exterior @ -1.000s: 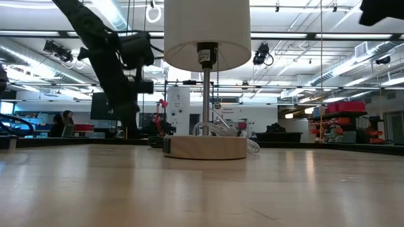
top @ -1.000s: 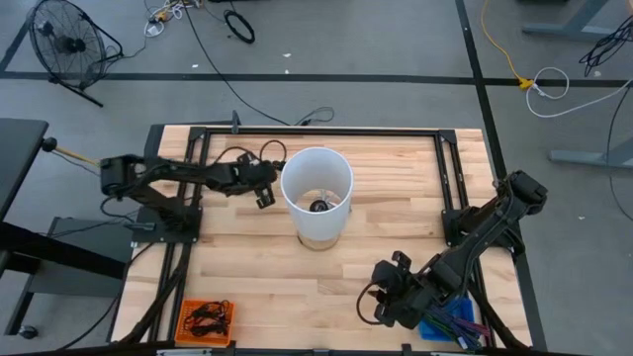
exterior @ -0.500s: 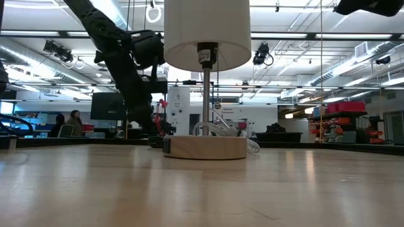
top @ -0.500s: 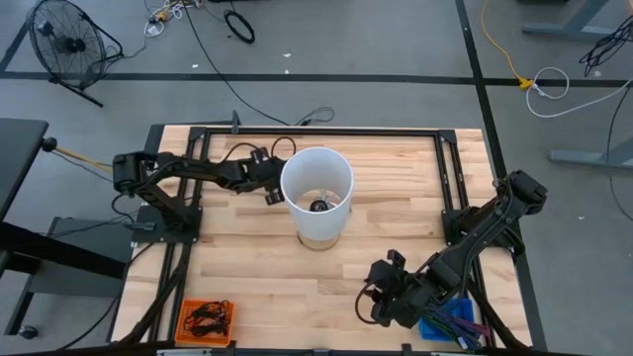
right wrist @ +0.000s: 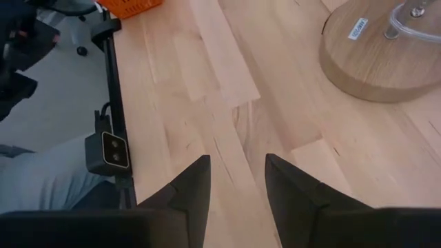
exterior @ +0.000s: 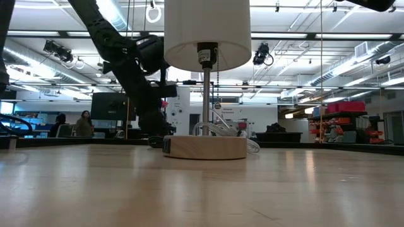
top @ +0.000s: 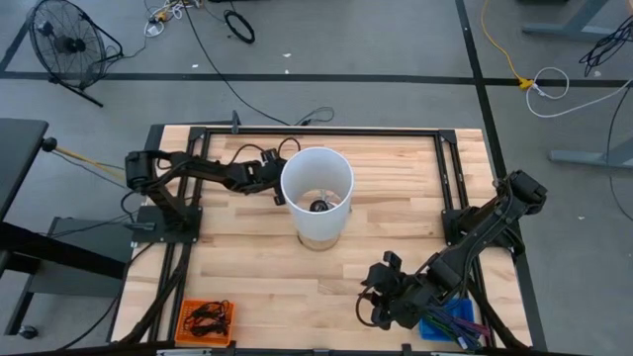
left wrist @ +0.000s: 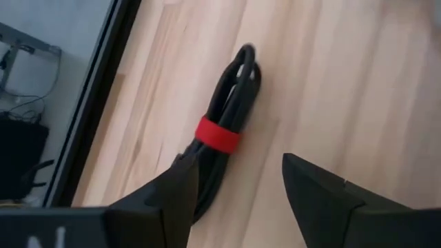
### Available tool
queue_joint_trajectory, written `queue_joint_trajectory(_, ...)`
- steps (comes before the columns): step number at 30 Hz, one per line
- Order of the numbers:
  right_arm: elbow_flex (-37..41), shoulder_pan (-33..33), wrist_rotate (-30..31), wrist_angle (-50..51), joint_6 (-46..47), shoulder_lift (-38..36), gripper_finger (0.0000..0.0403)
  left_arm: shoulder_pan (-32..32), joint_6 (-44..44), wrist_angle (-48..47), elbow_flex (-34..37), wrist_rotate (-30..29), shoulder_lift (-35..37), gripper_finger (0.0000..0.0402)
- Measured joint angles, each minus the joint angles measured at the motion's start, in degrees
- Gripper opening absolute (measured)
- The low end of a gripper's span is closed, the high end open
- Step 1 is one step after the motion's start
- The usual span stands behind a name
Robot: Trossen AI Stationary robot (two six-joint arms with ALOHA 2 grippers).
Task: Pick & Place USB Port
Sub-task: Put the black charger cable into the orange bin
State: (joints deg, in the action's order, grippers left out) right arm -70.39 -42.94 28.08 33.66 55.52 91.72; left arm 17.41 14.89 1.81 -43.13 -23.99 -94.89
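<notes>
I have the left gripper [top: 265, 176] up at the far side of the table [top: 396, 168], just beside the white lamp shade [top: 316, 188], and through its wrist camera I am looking down on a bundled black cable [left wrist: 224, 145] cinched with a red band [left wrist: 218, 133]. I take this coil to be the USB lead the task wants moved. It lies flat on the wood, close to the dark frame rail [left wrist: 103, 89] at the table's edge, with nothing gripping it. The fingers stand apart and hold nothing; the coil's near end runs in between them, closer to one finger than the other. What matters for my next move is the coil's long axis: it runs away from the gripper at a slight slant, so the jaws already straddle it across its narrow width, and I judge a small sideways shift plus a descent would centre it. The right gripper [top: 381, 297] waits at the near side by the blue bin, also parted and empty, well apart from the cable, so the left arm is plainly the nearer one.
</notes>
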Motion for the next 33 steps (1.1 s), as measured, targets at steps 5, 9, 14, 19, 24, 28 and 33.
queue_joint_trajectory(5,0.0,0.0,0.11,-1.02,-1.2,0.0,0.0137,1.38,0.9,3.18,-0.05,-0.23,-1.95,0.0216)
queue_joint_trajectory(9,0.0,-0.02,1.48,-1.72,-2.48,0.0,0.0137,3.61,0.9,3.62,-0.07,-0.3,-2.25,0.0216)
queue_joint_trajectory(14,0.0,0.11,1.8,-2.15,-4.02,0.0,0.0137,6.42,-0.6,3.6,-0.04,4.09,-2.28,0.0216)
queue_joint_trajectory(19,0.0,0.17,3.03,-2.21,-4.65,0.0,0.0137,8.0,-0.76,3.43,-0.04,8.43,-2.41,0.0216)
queue_joint_trajectory(24,0.0,0.2,3.03,-3.12,-5.04,0.02,0.0137,9.06,-1.24,3.55,-0.15,11.07,-3.68,0.0215)
queue_joint_trajectory(28,0.0,0.2,3.01,-3.96,-5.43,0.02,0.0137,9.87,-2.24,4.38,-0.23,11.49,-5.4,0.0211)
queue_joint_trajectory(33,0.0,0.2,3.5,-4.64,-6.58,0.02,0.0137,10.45,-4.52,4.4,-0.33,13.05,-6.42,0.0158)
